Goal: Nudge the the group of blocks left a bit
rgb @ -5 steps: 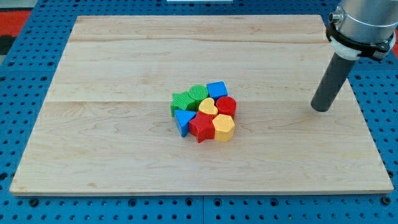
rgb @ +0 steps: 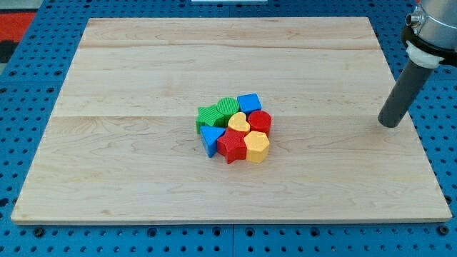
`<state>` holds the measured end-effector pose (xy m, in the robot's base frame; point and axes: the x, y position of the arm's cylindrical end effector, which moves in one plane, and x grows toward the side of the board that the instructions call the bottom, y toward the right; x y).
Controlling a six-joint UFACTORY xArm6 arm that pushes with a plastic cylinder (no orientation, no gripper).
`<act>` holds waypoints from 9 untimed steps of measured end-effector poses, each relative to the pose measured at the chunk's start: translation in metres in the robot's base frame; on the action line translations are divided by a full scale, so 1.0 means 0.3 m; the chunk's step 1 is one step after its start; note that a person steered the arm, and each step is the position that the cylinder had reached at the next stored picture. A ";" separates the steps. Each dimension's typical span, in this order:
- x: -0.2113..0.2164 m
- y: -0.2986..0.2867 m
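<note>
Item 1. Surface: pale wooden board on a blue pegboard, seen from the view's bottom edge upward.

Item 2. Group of blocks, near the board's middle, packed tight and touching one another. Nearest row, left to right in the view: blue triangle, red star, yellow hexagon. Middle: yellow heart, with a red cylinder just beside it on the view's right. Farthest row: green star at the view's left, green cylinder beside it, blue cube at the view's right. The yellow heart sat enclosed by the others.

Item 3. Rod: dark, straight, hanging from a silver mount at the view's upper right corner, leaning slightly. My tip stood at the board's right edge, roughly level with the middle of the group, well apart from it and to its right in the view. It touched no block; bare wood lay between it and the red cylinder, the block closest to it.

Item 4. Jaws: none fitted to this arm, so neither apart nor together could be recorded; the rod was the only working end.

Item 5. Beyond the board, at the view's top left: a red patch on the pegboard.
</note>
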<state>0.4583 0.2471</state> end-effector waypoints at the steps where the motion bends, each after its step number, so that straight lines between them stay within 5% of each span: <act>1: 0.000 -0.081; 9: 0.103 -0.873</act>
